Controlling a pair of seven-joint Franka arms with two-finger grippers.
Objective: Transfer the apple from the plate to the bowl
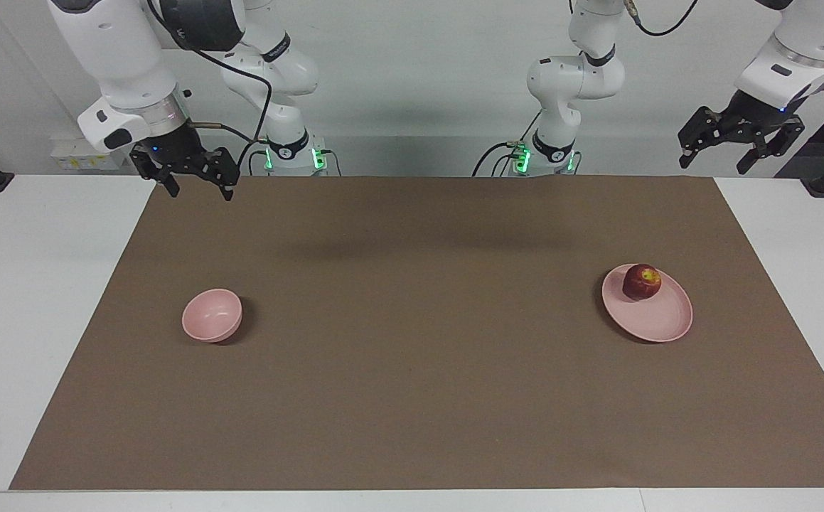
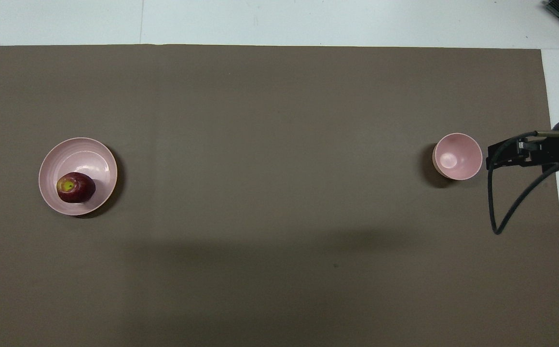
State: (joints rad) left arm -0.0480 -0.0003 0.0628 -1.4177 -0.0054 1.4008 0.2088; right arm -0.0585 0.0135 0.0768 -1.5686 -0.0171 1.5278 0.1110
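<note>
Here, seen from the facing camera, my right claw (image 1: 197, 186) hangs at about ten o'clock of the brown mat (image 1: 412, 398), high over the mat's side at the right arm's end of the surface (image 1: 28, 299), its fingers spread wide with nothing between them. Below it, at roughly eight o'clock of the mat's middle, the small pale pink bowl (image 1: 212, 315) stands upright with nothing inside it. Well apart from it, toward the left arm's end and at roughly four o'clock of the mat's middle, the wide pale pink plate (image 1: 657, 320) rests on the mat. The dark red apple (image 1: 641, 281) sits on the plate, at about eleven o'clock of the plate's centre, near the rim on the side closer to my bases, its yellow patch facing up. My left claw (image 1: 742, 153) hovers at about two o'clock, high above the mat's side near the plate, fingers also wide and holding nothing.
</note>
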